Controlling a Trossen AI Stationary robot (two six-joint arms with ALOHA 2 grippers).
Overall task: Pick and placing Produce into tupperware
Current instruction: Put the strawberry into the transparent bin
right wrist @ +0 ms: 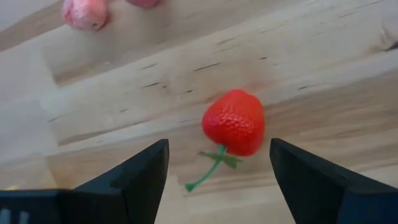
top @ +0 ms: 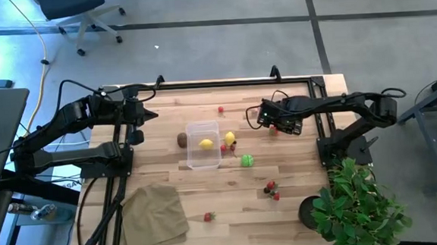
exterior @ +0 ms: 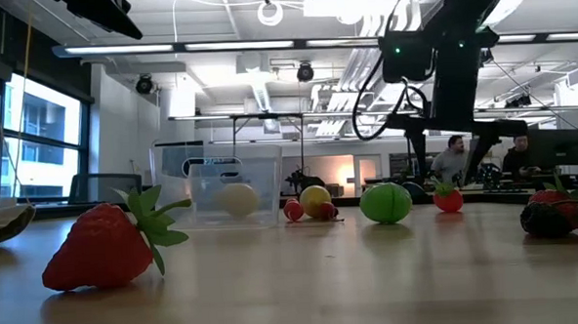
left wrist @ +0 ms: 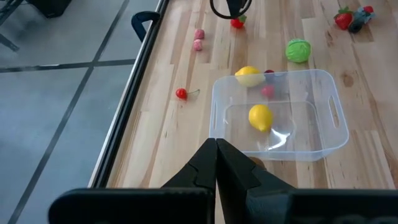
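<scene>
The clear tupperware (top: 204,160) stands mid-table with one yellow lemon (top: 206,144) inside. A second lemon (top: 229,138), small red berries (top: 232,146) and a green ball (top: 247,160) lie just right of the tupperware, and a brown kiwi (top: 182,140) lies to its left. My right gripper (right wrist: 217,162) points down, open, over a red strawberry (right wrist: 233,122) that lies on the wood. Its fingers stand on either side of the strawberry without touching it. My left gripper (left wrist: 216,155) hangs shut above the table's far left, holding nothing.
Two pink pieces (right wrist: 84,14) lie just beyond the strawberry. A cherry (top: 221,109) sits near the far rail (top: 224,82). More strawberries (top: 272,189) (top: 208,216) lie toward the near edge. A tan cloth (top: 156,214) covers the near left, and a potted plant (top: 356,205) stands at the near right.
</scene>
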